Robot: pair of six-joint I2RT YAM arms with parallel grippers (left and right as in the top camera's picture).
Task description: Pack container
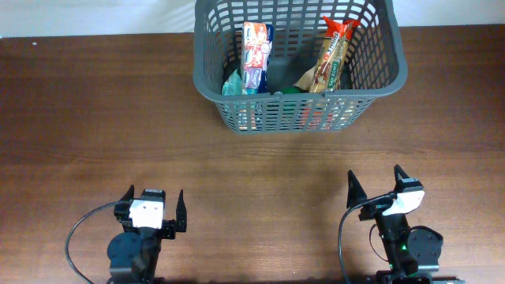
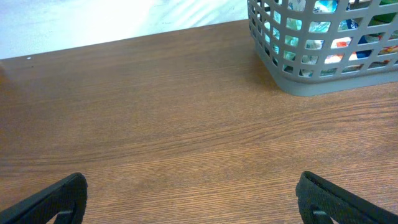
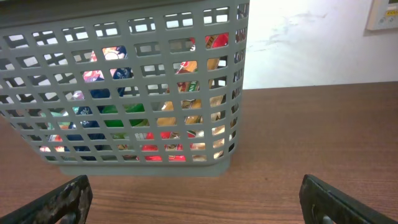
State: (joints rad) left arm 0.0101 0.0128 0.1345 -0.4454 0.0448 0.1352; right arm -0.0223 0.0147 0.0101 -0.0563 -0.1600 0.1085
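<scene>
Container (image 1: pixel 260 96): large dark grey basket with lattice sides. It stood at the far edge of the brown wooden table (image 1: pixel 95 118), right of the table's middle, upright, with its long axis running left to right.

Left gripper (image 1: pixel 155 193): near the table's front edge, well short of the container and off to its left. Fingers were spread wide with nothing between them. The container lay ahead and to the right, seen at the upper right of the left wrist view.

Contents, all inside the container, left to right:
- teal packet (image 1: pixel 233 83), low against the left wall
- blue, white and red packet (image 1: pixel 256 55), leaning lengthwise
- green item (image 1: pixel 292 88), at the bottom and partly hidden
- orange-brown bar wrapper (image 1: pixel 331 59) with a red end, propped toward the right wall

Right gripper (image 1: pixel 375 175): well short of the container, under its right half. Jaws were equally wide and empty. It was the nearer arm, with the container almost straight ahead.

Obstructions: none. Bare tabletop lay between both grippers and the container, and no loose item was visible outside it. Packing judged complete or nearly so.
</scene>
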